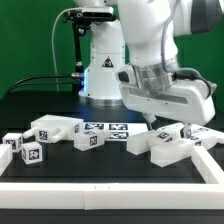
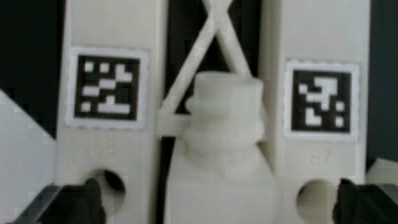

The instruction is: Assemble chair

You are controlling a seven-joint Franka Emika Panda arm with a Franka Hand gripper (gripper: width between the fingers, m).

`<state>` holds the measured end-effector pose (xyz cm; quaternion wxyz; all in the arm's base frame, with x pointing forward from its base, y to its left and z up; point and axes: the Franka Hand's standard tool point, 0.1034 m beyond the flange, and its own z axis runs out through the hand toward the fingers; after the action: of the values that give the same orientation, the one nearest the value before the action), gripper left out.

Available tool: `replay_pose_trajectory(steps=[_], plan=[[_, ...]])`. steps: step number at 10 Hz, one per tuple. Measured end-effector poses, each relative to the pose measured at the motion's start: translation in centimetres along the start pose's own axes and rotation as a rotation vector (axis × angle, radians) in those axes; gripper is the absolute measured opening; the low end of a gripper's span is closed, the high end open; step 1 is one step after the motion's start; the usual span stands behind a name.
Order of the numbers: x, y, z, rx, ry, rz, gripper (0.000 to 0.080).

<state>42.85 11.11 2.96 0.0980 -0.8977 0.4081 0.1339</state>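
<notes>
Wide-open, empty hand (image 2: 210, 203) poised over a chair part (image 1: 165, 147) at four o'clock on the table (image 1: 40, 110) in the exterior view, fingertips (image 2: 80, 200) spread apart above its two tagged rails and knobbed middle post. Other loose parts (image 1: 55, 130) scattered from eight to nine o'clock. Looks like hard, smooth plastic: likely light, stiff, a little slick. Probably best pinched across one rail's flat sides, not the thin crossed struts.

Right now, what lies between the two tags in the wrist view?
A rounded white peg and thin slanted struts lie between the tags; only the wrist view shows this.
</notes>
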Motion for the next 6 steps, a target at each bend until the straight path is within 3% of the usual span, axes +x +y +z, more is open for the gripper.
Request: replay_pose_trajectory(steps=[2, 5, 6], plan=[[0.14, 0.07, 0.01, 0.000, 0.000, 0.002, 0.0649], [0.14, 0.07, 0.01, 0.000, 0.000, 0.001, 0.0280], [0.14, 0.07, 0.01, 0.000, 0.000, 0.001, 0.0280]])
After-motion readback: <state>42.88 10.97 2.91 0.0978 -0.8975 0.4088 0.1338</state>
